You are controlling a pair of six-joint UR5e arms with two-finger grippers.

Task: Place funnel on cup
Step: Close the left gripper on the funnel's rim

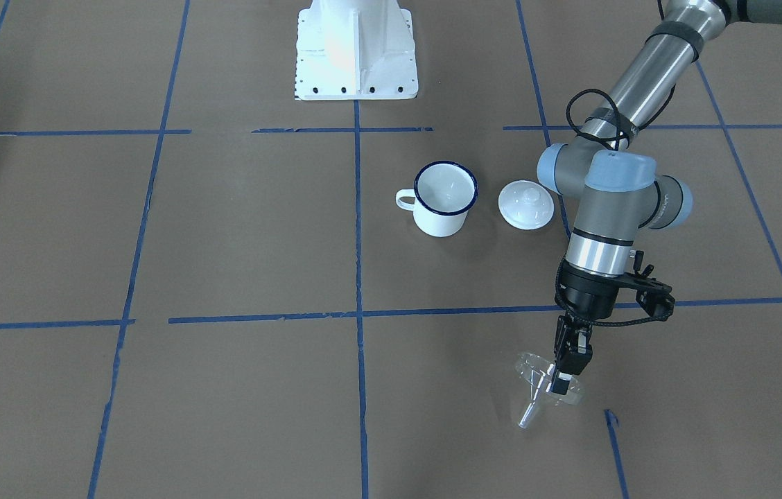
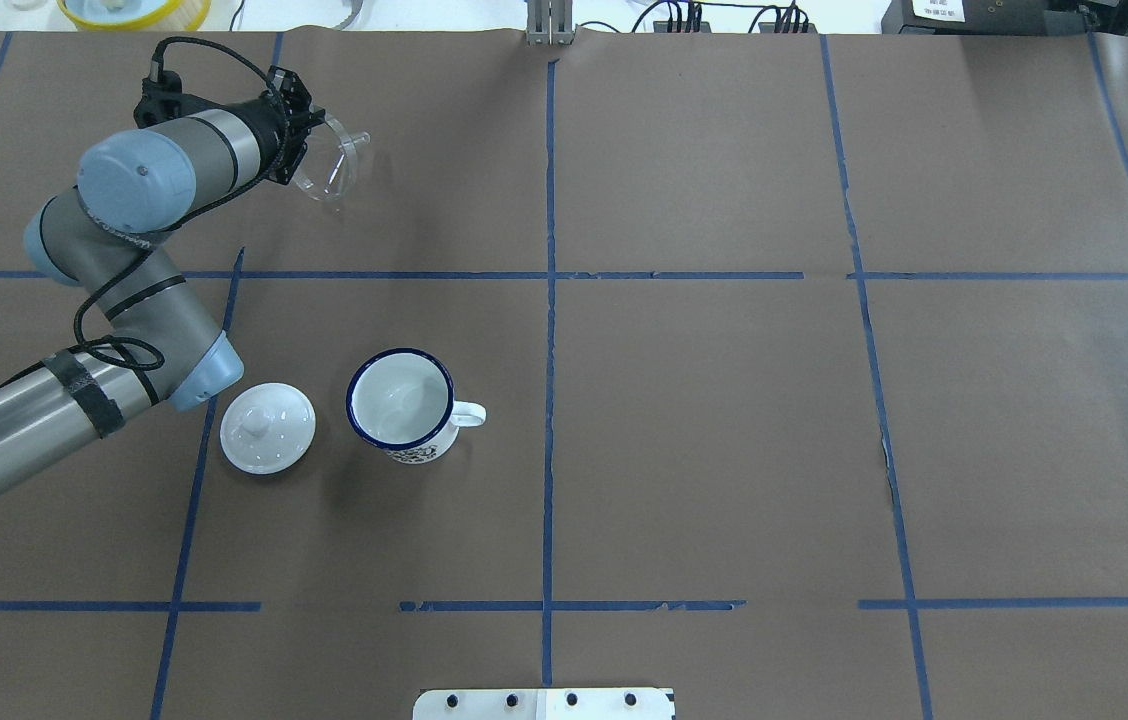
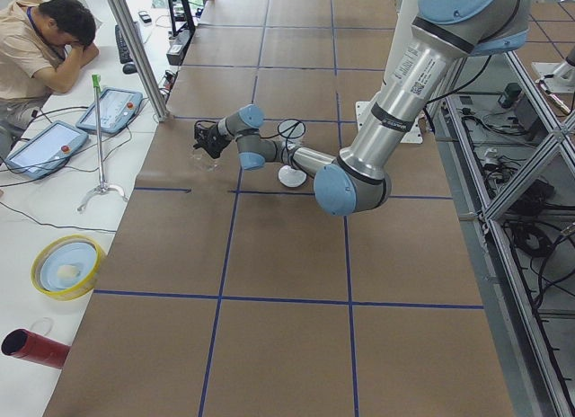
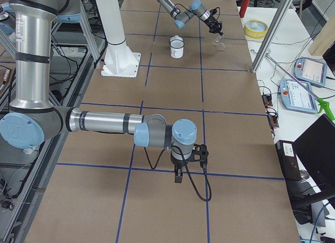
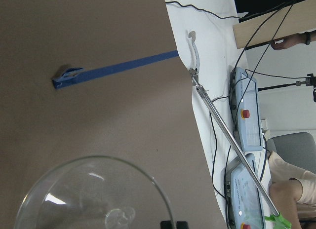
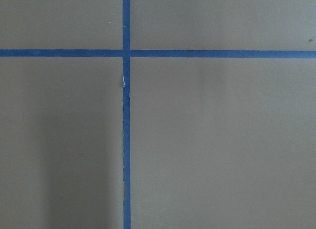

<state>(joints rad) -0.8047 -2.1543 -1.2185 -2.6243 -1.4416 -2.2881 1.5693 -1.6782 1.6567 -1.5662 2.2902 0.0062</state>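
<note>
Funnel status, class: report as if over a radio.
Left gripper shut on funnel rim, funnel tilted, apart from cup. Right gripper far off, open or shut unclear. Cup upright, mouth open; white lid beside it, not blocking.

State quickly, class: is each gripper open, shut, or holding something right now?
Left gripper: shut on the funnel.
Right gripper: holding nothing; open or shut, cannot tell; it shows only in the side view.

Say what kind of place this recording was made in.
Most likely a robotics lab workcell: a table covered in brown paper with a blue tape grid, teach pendants lying beside it, and a seated operator nearby. The left gripper holds the funnel.
</note>
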